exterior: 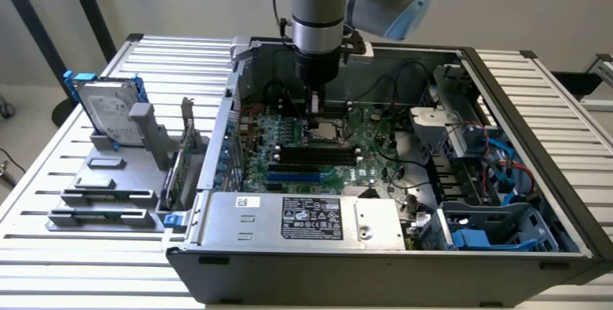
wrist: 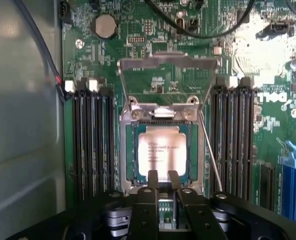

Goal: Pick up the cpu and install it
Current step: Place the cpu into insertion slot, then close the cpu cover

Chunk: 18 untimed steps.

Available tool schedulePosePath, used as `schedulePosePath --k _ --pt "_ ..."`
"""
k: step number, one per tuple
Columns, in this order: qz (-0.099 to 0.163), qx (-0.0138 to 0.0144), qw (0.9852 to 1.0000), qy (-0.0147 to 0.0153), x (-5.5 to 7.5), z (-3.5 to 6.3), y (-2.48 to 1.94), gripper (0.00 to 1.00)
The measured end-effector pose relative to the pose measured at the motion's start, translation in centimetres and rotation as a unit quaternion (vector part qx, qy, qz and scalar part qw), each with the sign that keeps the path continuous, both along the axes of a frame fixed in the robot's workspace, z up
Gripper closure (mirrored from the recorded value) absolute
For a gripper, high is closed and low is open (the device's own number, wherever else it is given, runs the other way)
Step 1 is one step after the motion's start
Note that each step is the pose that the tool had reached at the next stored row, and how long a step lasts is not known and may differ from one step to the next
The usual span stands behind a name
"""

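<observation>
The cpu [wrist: 159, 152], a small square chip with a shiny silver top, lies flat inside the motherboard socket [wrist: 129, 150], square to its frame. The socket's metal load plate [wrist: 167, 62] stands flipped up beyond it, and the thin lever [wrist: 211, 150] is raised. My gripper [wrist: 162, 179] hovers just over the chip's near edge, its two black fingertips [wrist: 151, 180] a narrow gap apart with nothing between them. In the exterior view the gripper [exterior: 314, 111] reaches straight down into the open computer case [exterior: 383, 267], right above the cpu [exterior: 322, 133].
Empty black memory slots [exterior: 316, 156] sit near the socket, on both sides. A power supply [exterior: 301, 217] fills the case front; cables and blue drive bays [exterior: 489, 238] are on the exterior view's right. A hard drive [exterior: 108, 113] stands in a grey holder outside.
</observation>
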<state>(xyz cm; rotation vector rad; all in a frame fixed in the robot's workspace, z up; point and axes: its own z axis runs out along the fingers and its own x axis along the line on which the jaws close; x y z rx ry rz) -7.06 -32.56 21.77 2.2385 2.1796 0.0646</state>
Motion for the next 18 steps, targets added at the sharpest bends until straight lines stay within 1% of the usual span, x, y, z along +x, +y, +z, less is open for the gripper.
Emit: schedulePosePath --k 2,3,6,18 --pt "0.0 0.0011 1.0 0.0002 -0.64 0.05 -0.06 0.88" --pt "0.0 0.0017 1.0 0.0004 -0.88 0.11 -0.07 0.89" --pt "0.0 0.0033 1.0 0.0008 -1.32 0.4 -0.1 0.89" --pt "0.0 0.0033 1.0 0.0008 -1.33 0.44 -0.1 0.89"
